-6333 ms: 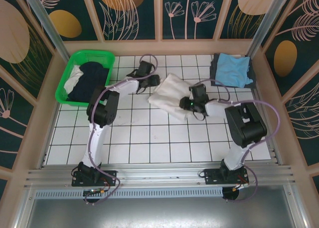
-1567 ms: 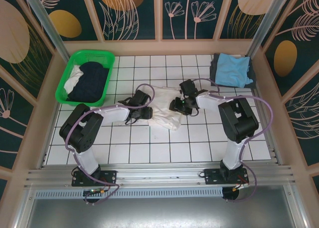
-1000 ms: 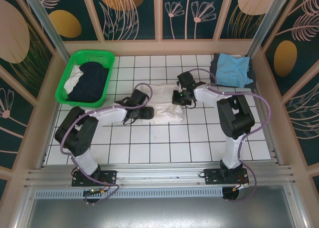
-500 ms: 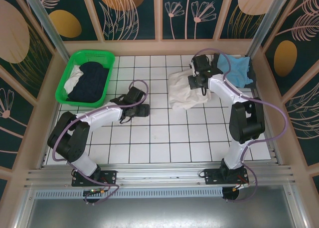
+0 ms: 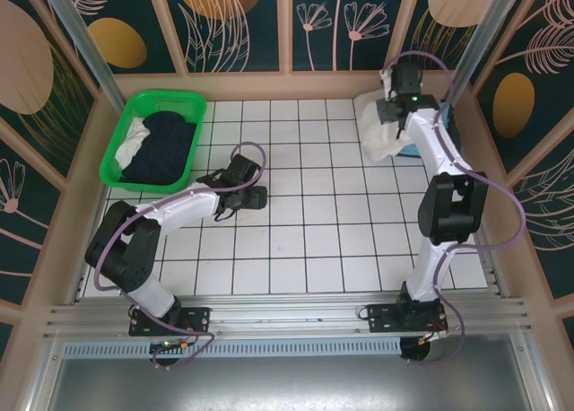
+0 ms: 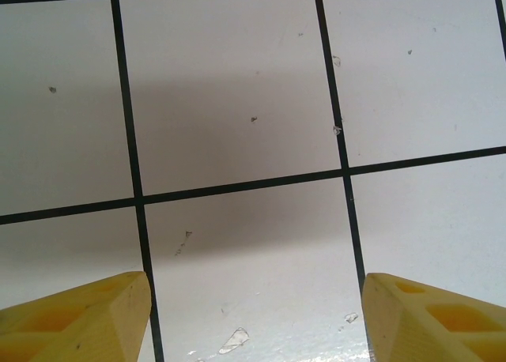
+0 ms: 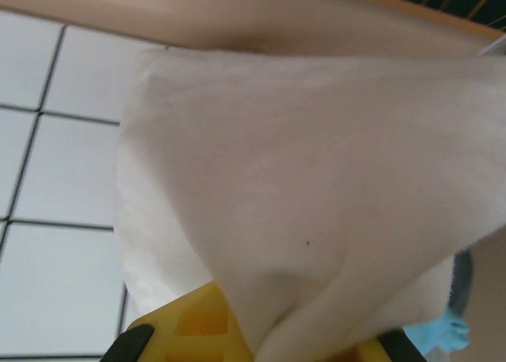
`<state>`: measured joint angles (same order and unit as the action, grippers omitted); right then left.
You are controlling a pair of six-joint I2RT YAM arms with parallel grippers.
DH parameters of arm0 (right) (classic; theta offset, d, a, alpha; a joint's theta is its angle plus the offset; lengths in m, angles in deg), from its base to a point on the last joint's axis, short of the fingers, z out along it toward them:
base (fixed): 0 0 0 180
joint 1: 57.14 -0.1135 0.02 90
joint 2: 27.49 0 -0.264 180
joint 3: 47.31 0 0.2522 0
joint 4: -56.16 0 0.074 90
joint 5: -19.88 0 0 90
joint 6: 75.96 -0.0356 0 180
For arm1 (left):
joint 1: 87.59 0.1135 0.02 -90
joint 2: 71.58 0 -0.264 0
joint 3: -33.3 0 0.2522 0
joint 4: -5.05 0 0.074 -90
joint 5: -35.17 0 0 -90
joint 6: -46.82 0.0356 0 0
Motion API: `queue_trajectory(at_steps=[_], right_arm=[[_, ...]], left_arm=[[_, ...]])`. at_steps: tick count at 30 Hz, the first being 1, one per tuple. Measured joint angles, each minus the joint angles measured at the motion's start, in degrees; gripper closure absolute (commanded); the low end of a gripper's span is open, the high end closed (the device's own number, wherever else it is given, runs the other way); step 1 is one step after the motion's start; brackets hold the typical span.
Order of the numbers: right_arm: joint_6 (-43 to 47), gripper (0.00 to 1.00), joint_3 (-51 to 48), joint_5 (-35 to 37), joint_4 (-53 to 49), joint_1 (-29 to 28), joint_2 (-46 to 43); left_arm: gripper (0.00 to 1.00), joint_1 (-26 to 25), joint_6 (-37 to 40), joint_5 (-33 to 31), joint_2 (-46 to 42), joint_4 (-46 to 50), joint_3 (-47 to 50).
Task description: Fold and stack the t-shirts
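**White t-shirt held at the far right corner**

Your right gripper (image 5: 392, 124) is clamped on the folded white t-shirt (image 7: 316, 180) at the far right corner of the table (image 5: 296, 249), just above the light blue t-shirt (image 7: 443, 330). Your left gripper (image 6: 254, 299) hovers with its jaws apart and empty over bare tiles. A dark navy t-shirt (image 5: 161, 142) lies in the green basket (image 5: 112, 155).

White gridded table (image 5: 305, 240) bears green basket (image 5: 161, 97), seemingly blue shirt (image 7: 436, 331).

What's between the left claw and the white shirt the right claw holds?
Nothing but bare gridded tabletop, per the top view, from left claw to white shirt.
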<state>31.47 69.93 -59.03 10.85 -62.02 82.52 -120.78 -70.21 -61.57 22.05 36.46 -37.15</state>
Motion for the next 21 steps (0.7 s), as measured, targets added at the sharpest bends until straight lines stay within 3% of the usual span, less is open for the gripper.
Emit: queue_trajectory(at_steps=[10,21], right_arm=[[0.94,1.0,3.5,-7.45,2.03,11.8,8.41],[1.75,1.0,2.29,-12.74,8.28,18.21,12.37]], left_arm=[[0.28,0.31,0.04,-1.38,0.31,0.61,0.0],[0.28,0.31,0.02,-1.86,0.26,2.16,0.04]])
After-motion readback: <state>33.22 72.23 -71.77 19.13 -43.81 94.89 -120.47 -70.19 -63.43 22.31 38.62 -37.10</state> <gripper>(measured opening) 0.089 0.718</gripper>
